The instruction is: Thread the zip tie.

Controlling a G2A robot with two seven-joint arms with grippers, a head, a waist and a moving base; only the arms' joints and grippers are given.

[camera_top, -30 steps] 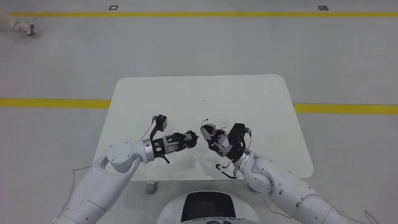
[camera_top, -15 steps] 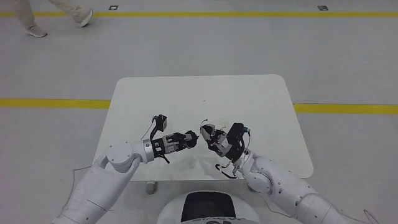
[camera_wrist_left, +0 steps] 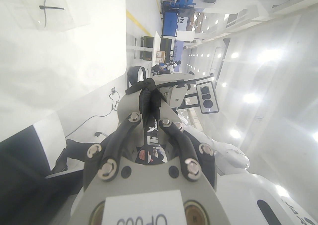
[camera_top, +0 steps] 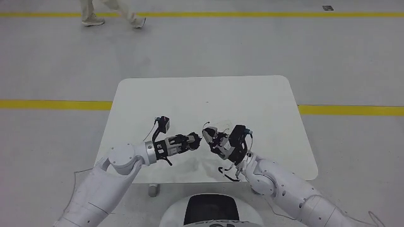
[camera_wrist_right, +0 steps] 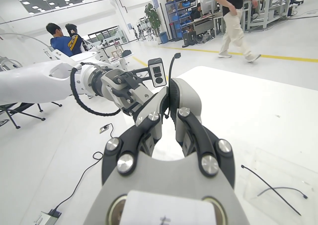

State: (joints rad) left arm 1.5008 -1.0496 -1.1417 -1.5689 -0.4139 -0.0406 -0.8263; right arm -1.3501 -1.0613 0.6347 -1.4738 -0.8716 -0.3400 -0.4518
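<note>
My right gripper (camera_wrist_right: 169, 94) pinches the zip tie (camera_wrist_right: 171, 69) upright, left gripper (camera_wrist_left: 148, 90) pressed together alongside; I'd line tail to head slowly.

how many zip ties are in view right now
3. One zip tie stands pinched in the right end effector; a straight one and a curved one lie crossed on the clear sheet. More may be hidden.
</note>
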